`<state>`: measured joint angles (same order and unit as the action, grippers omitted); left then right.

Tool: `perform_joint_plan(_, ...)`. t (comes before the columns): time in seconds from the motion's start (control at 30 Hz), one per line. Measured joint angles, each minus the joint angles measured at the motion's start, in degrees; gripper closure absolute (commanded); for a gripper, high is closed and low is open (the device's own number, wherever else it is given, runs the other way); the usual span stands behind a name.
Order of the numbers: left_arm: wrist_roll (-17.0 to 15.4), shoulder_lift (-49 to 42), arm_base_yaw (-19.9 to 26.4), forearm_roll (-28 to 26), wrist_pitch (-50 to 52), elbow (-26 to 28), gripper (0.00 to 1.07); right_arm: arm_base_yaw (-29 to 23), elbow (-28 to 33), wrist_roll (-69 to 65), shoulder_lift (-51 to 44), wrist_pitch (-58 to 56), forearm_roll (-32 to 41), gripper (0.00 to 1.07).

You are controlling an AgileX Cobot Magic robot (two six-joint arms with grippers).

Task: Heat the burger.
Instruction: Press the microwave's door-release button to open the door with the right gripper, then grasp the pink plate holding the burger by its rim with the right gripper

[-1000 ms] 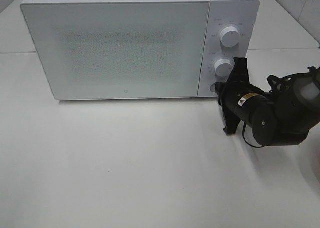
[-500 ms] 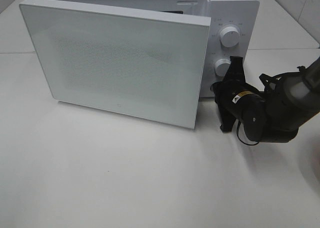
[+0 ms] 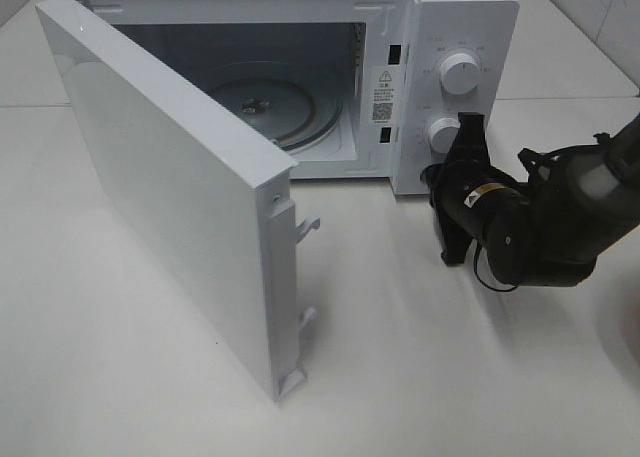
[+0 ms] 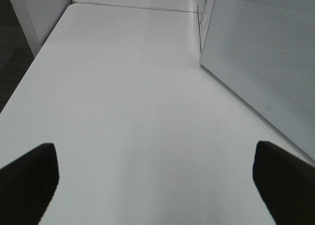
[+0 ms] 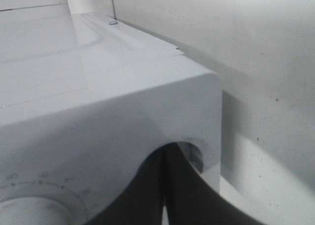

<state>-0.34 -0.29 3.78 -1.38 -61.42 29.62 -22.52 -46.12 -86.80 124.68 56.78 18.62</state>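
Note:
The burger is out of view in every frame. The white microwave [image 3: 460,17] stands at the back of the table with its door [image 3: 170,197] swung wide open to the left. Inside, the glass turntable [image 3: 265,107] is bare. My right gripper [image 3: 437,177] is shut, its tips against the lower right corner of the control panel, just below the lower knob [image 3: 446,135]. In the right wrist view the shut fingers [image 5: 165,185] press together against the microwave's front. My left gripper [image 4: 157,185] hangs open over bare table beside the door [image 4: 266,57], holding nothing.
The open door juts far out over the table's front left. The upper knob [image 3: 459,73] sits above the lower one. My right arm [image 3: 540,232] lies across the table's right side. White tabletop [image 3: 420,377] stretches in front of the microwave.
The microwave door has swung from shut to wide open toward the left. My right gripper shifted slightly at the panel's lower corner.

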Motion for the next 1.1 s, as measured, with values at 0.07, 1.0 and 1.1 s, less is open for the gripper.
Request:
perform_joint_plan(0.07,0.0,0.0,0.0,0.0,0.0,0.0,0.07,0.0,0.0,0.0,0.0,0.0,-0.1,1.06)
perform_joint_plan(1.0,0.0,0.0,0.0,0.0,0.0,0.0,0.07,-1.5,13.5,-5.0,-7.0,3.8,-5.9,1.05)
perform_joint_plan(1.1,0.0,0.0,0.0,0.0,0.0,0.0,0.07,-1.5,15.4,-4.2,-10.5,3.0,-5.9,1.05)
